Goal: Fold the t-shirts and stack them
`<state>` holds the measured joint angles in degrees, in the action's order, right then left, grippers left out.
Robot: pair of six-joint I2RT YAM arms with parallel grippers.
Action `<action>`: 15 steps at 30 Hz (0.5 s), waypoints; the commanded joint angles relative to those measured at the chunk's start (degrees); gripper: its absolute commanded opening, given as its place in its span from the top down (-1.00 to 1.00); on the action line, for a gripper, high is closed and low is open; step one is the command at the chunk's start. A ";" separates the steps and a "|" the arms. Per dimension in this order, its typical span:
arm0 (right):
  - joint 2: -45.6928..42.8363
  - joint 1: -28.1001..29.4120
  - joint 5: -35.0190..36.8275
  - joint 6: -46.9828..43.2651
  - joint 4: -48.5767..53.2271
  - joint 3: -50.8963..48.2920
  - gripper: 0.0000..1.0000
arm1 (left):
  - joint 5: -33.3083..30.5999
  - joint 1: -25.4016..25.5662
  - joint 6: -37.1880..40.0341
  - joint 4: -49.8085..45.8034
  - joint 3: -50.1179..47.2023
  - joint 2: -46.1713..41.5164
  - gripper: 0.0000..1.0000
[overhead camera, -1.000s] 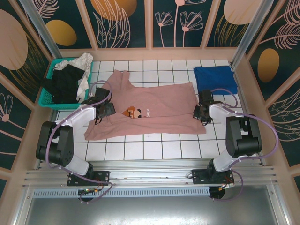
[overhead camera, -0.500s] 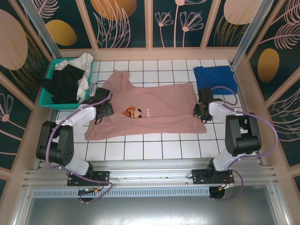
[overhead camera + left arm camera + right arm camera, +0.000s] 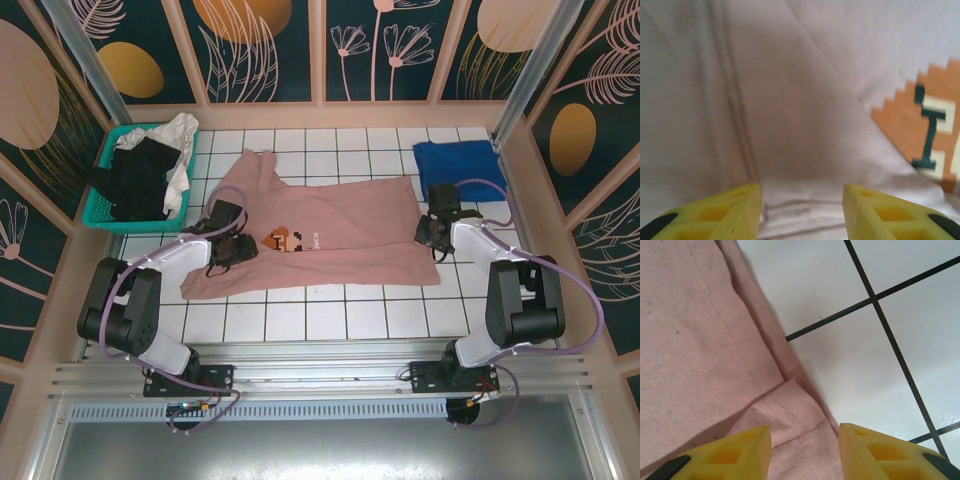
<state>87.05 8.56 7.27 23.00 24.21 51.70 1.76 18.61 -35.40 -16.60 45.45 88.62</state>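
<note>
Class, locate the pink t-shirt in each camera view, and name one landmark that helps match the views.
Top external: pink t-shirt partly folded mid-table on the white tiles.
Left wrist: its cloth spans left to right, pixel-art print at right edge.
Right wrist: left side, hem corner bottom centre, tiles right.
Shared landmark: that print, in top external and left wrist.

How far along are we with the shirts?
Done: the blue t-shirt lies folded at the far right. In hand: the pink t-shirt is partly folded, left gripper and right gripper open over it. Left: the black shirt and white shirt in the teal basket.
</note>
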 commanded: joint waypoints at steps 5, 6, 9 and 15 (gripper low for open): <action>0.36 -0.40 -1.04 -0.48 -1.93 -0.92 0.20 | 2.58 1.25 -3.53 3.83 -0.17 3.72 0.16; 0.03 -0.53 -0.81 -0.59 -1.97 -1.15 0.20 | 2.23 1.25 -3.48 3.61 0.22 3.97 0.18; -0.60 -0.86 -0.91 -0.81 -2.42 -1.81 0.20 | 1.94 1.25 -3.14 3.07 1.45 4.36 0.36; -0.45 -1.26 -1.99 -0.97 -3.62 -2.67 0.20 | -0.21 1.26 -1.43 -0.17 5.61 5.12 0.64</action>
<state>87.05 7.73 5.96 22.79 22.06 49.69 3.20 19.94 -37.78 -14.74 48.01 93.17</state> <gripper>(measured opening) 0.402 0.189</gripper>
